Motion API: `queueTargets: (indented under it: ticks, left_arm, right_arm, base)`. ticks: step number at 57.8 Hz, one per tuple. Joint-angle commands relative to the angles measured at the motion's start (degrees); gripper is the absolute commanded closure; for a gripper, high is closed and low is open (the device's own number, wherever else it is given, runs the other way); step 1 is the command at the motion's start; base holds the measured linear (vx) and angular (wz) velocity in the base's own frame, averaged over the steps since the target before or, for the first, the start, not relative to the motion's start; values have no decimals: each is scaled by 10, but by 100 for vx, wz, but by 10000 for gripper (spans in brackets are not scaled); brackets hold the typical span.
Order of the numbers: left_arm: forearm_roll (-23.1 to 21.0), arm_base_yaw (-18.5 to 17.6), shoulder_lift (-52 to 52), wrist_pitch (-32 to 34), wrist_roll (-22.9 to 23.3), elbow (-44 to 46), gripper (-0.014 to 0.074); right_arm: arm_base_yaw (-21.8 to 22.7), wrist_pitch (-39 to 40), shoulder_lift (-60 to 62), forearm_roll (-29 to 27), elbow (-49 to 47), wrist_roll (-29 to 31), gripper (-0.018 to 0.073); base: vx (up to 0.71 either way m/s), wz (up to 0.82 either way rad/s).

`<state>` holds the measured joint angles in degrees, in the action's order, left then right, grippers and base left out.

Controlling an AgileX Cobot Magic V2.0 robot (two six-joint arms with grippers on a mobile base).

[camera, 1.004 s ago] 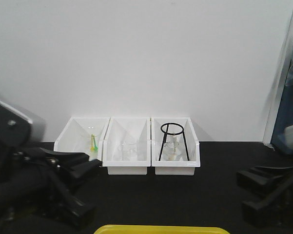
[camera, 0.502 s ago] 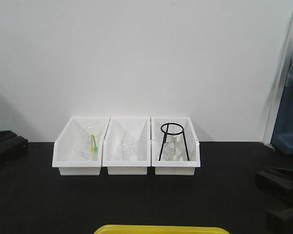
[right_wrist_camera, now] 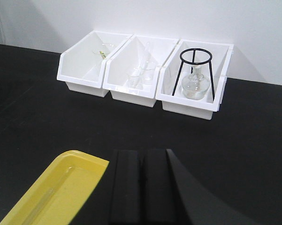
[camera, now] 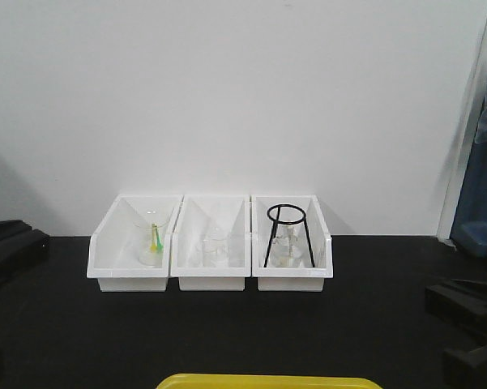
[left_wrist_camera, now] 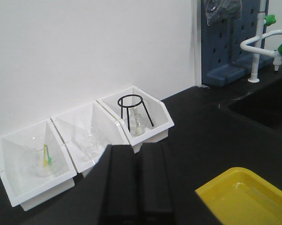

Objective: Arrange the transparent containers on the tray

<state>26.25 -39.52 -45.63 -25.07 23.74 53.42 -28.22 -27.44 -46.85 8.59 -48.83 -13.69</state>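
Observation:
The yellow tray (camera: 263, 381) shows only its far rim at the front edge of the black bench. It lies right of my left gripper (left_wrist_camera: 138, 151) and left of my right gripper (right_wrist_camera: 141, 154). Both grippers are shut with nothing between the fingers and hover high over the bench, well short of the bins. A slim clear test tube (right_wrist_camera: 145, 52) leans in the middle white bin (right_wrist_camera: 131, 93). A faint long clear streak (right_wrist_camera: 47, 193) lies on the tray floor (right_wrist_camera: 70, 185); I cannot tell whether it is a tube.
Three white bins stand side by side against the wall. The left bin (camera: 130, 271) holds a beaker with a green-yellow stick, the middle one short beakers, the right bin (camera: 296, 275) a black ring tripod (camera: 288, 235) over a flask. A sink (left_wrist_camera: 262, 110) and white tap (left_wrist_camera: 258, 44) lie far right.
A second ago the left arm reached in front of the left bin; it has drawn back to the left edge. The right arm also moved outward. Nothing has shifted in the last half second.

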Motion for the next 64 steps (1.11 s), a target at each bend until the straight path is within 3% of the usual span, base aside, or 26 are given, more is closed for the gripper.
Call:
queueTargets:
  ticks: [1, 11, 21, 25, 35, 39, 43, 50, 60, 64]
  left_arm:
    - [19, 2, 13, 11, 0, 7, 603]
    - [42, 36, 106, 21, 14, -87, 603]
    - [34, 148, 259, 6, 45, -224, 603]
    - [8, 196, 328, 7, 18, -278, 603]
    - [-103, 283, 478, 36, -139, -393, 603]
    - [-140, 309, 475, 63, -165, -435, 603]
    - [-176, 331, 470, 105, -167, -481, 603]
    - [-206, 358, 472, 268, -158, -577, 603]
    - [-210, 393, 471, 230, -178, -570, 603]
    - [-235, 396, 471, 229, -173, -571, 603]
  right_arm:
    - [5, 41, 4, 9, -17, 6, 572]
    - [5, 41, 4, 9, -17, 6, 572]
    - [5, 40, 4, 9, -17, 6, 572]
    - [5, 40, 4, 9, -17, 6, 572]
    - [5, 40, 4, 9, -17, 6, 572]
    - [5, 38, 4, 9, -17, 6, 572]
    - [5, 36, 4, 9, -17, 6, 572]
    - [5, 36, 4, 9, -17, 6, 572]
    - [5, 35, 4, 9, -17, 6, 572]
    - [5, 36, 4, 9, -17, 6, 572]
  base:
    - [0, 0]
    - [0, 0]
    - [0, 0]
    - [0, 0]
    - [0, 0]
    - [0, 0]
    - [0, 1]
    - [0, 0]
    - [0, 0]
    - [0, 0]
